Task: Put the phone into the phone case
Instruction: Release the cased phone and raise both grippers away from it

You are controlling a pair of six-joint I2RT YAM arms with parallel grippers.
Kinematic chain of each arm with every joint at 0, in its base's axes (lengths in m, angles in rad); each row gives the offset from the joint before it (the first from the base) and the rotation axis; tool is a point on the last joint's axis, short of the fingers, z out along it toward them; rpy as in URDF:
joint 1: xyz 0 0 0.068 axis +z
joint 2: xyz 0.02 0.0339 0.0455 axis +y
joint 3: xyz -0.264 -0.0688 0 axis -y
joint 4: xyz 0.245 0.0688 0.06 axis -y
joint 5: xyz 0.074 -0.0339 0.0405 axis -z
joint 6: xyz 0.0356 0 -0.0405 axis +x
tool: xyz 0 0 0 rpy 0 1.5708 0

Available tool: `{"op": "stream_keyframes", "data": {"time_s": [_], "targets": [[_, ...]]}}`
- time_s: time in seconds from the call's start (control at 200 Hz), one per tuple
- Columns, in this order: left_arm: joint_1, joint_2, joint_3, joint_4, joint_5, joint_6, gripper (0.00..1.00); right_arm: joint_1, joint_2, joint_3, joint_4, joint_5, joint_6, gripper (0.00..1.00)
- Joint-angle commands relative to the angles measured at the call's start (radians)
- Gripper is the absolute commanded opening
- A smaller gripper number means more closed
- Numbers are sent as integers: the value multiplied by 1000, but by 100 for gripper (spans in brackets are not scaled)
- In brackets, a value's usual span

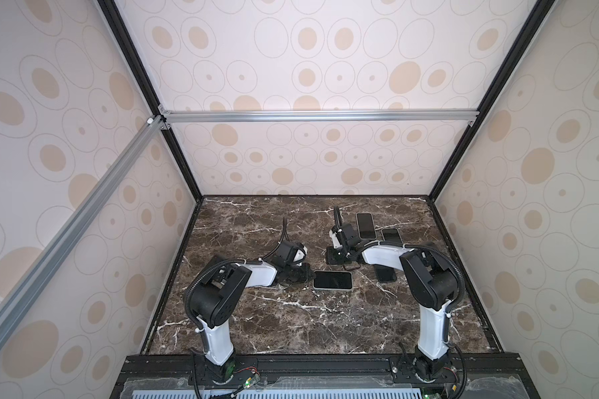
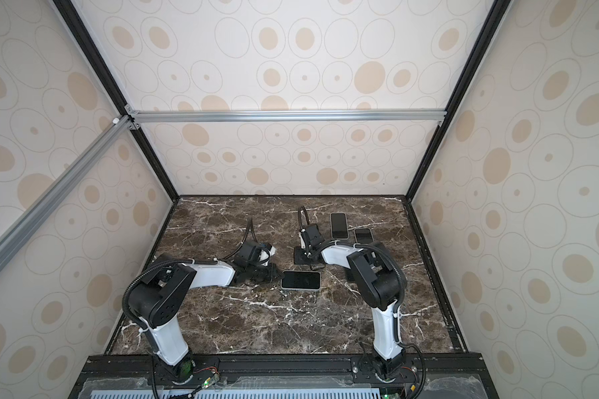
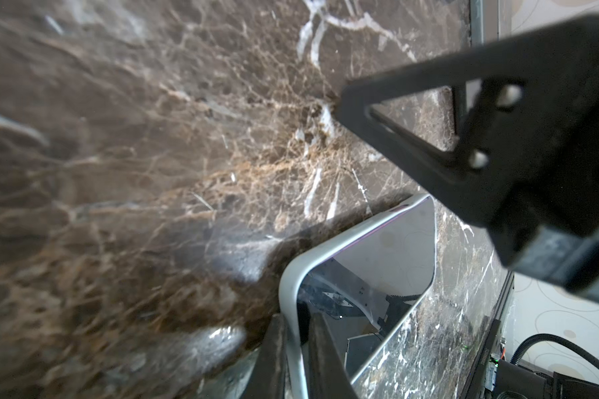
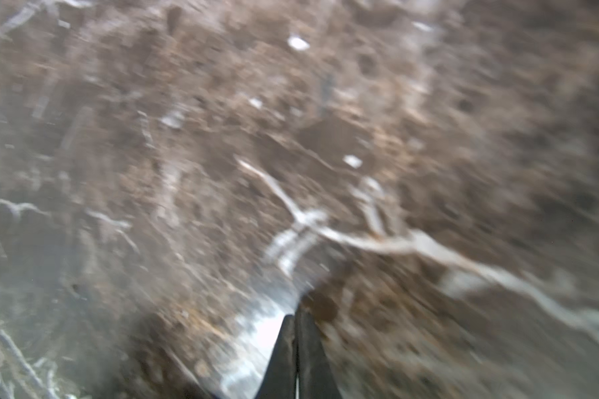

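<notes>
The phone [image 1: 332, 279], rim pinched by the left gripper [image 3: 297, 326], should be held flat; the right gripper [image 4: 294, 324] nearby is closed, empty.

Twin white-and-black arms
Left arm [image 1: 218, 340] and right arm [image 1: 433, 331]: white shells, black joint housings, ribbed black cable conduit, white zip ties; right claw [image 4: 294, 312] black, tapered.

Brown marble tabletop [image 1: 291, 321] enclosed by oval-patterned walls [image 1: 308, 69].

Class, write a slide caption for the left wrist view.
Left gripper clamps the white-rimmed phone on the marble table.
</notes>
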Motion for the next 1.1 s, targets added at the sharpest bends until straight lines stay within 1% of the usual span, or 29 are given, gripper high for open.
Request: {"op": "stream_keyframes", "data": {"time_s": [0.0,0.08,0.175,0.285,0.3,0.455,0.495,0.55,0.595,0.64,0.68,0.72,0.77,0.805,0.885,1.095], "targets": [[-8,31,-9,-50,-21,6,14,20,241,-192,-437,31,-3,7],[-8,30,-9,-47,-25,5,14,19,192,-193,-436,24,0,7],[-6,23,-1,-55,-31,9,15,19,133,-158,-474,29,-7,8],[-5,-2,14,-82,-54,38,16,19,54,-105,-512,43,-29,11],[-5,-7,19,-89,-82,46,17,19,44,-95,-518,43,-34,11],[5,-77,60,-147,-162,108,23,19,-62,5,-583,66,-102,21],[8,-102,67,-155,-185,124,25,20,-83,26,-592,67,-128,25],[16,-140,77,-170,-218,146,29,20,-108,51,-605,48,-177,33],[21,-171,84,-182,-236,169,31,19,-126,62,-609,11,-227,43],[26,-201,90,-198,-250,193,34,20,-145,61,-610,-67,-289,55],[29,-226,97,-214,-263,216,37,21,-153,60,-613,-127,-337,64],[32,-251,102,-230,-280,239,40,25,-152,62,-627,-148,-365,70],[32,-281,104,-244,-305,265,42,28,-143,66,-649,-147,-385,74],[32,-303,101,-250,-320,280,44,33,-131,70,-666,-144,-397,80],[33,-345,89,-250,-346,304,46,49,-112,68,-688,-118,-411,85],[33,-395,60,-235,-354,322,47,127,-120,29,-695,-46,-411,87]]}}
